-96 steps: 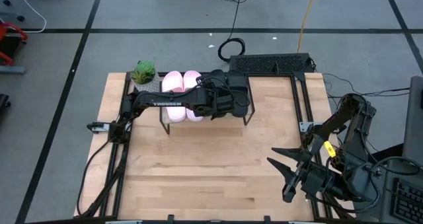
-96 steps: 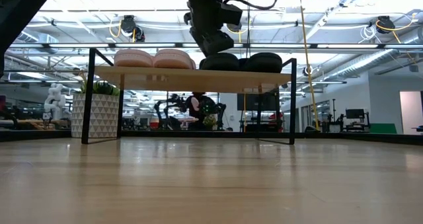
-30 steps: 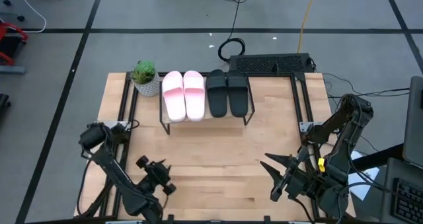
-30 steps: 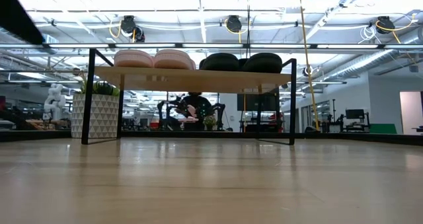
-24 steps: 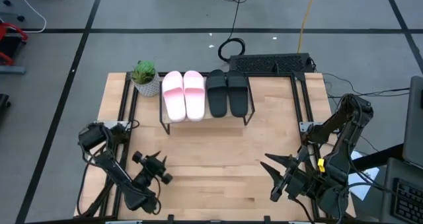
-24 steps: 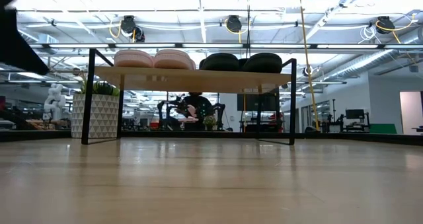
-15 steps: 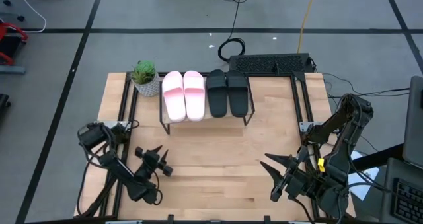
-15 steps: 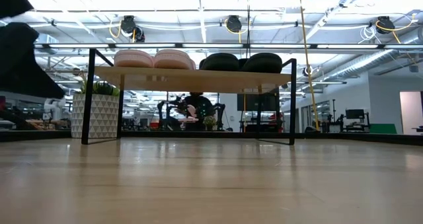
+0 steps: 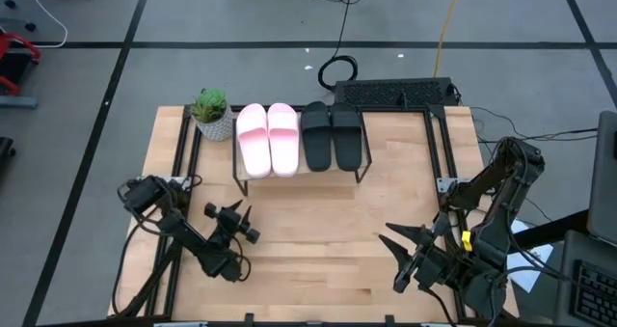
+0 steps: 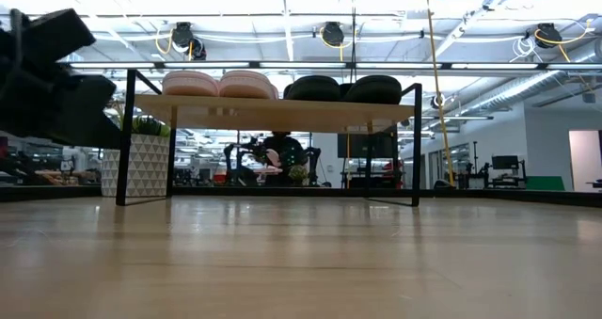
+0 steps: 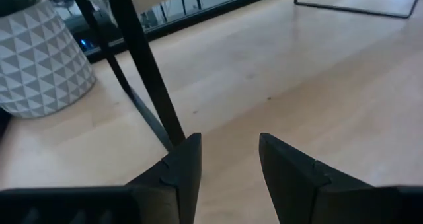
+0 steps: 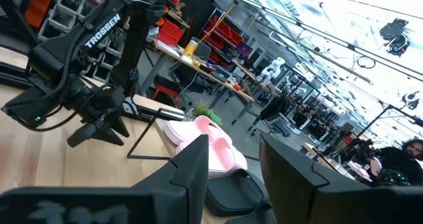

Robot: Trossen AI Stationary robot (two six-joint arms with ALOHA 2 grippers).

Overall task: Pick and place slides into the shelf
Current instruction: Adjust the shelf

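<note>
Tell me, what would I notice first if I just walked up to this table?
Probably the four slides lined up on the shelf at the back of the table: the pink pair on the left, the black pair on the right. A little plant stands beside the pink ones. Near the front, the left gripper and right gripper are open and empty.

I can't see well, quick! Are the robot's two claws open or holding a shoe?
Left gripper: open, holding nothing, above the table's left front.
Right gripper: open, holding nothing, at the table's right front.
</note>
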